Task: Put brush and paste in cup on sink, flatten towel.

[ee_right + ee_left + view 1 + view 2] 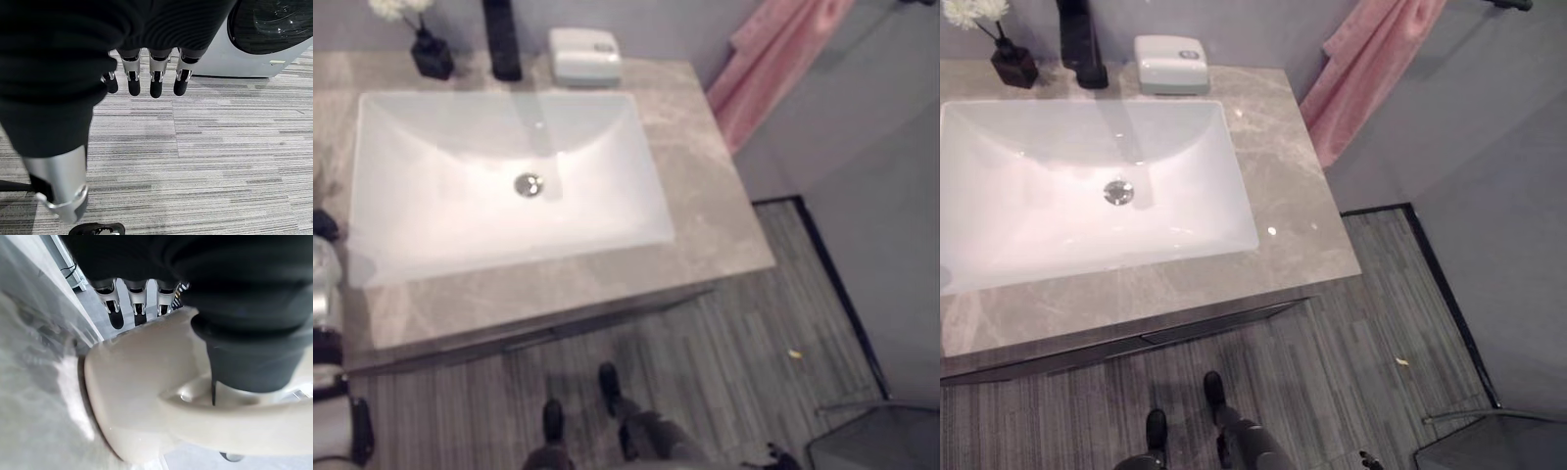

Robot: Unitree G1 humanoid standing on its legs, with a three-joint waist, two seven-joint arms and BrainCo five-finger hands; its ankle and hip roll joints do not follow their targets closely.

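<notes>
2 robot hands are apart: the left robot hand (142,308) is open at a cream cup (132,401) at the table (705,206) edge; the right robot hand (146,78) hangs slack over the floor; next, close the left hand on the cup; the pink towel (1371,69) hangs unflattened.

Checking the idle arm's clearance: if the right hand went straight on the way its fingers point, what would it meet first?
Probably the striped grey floor: the right hand hangs open above it, holding nothing. The white machine stands farther off; depth is unclear.
</notes>
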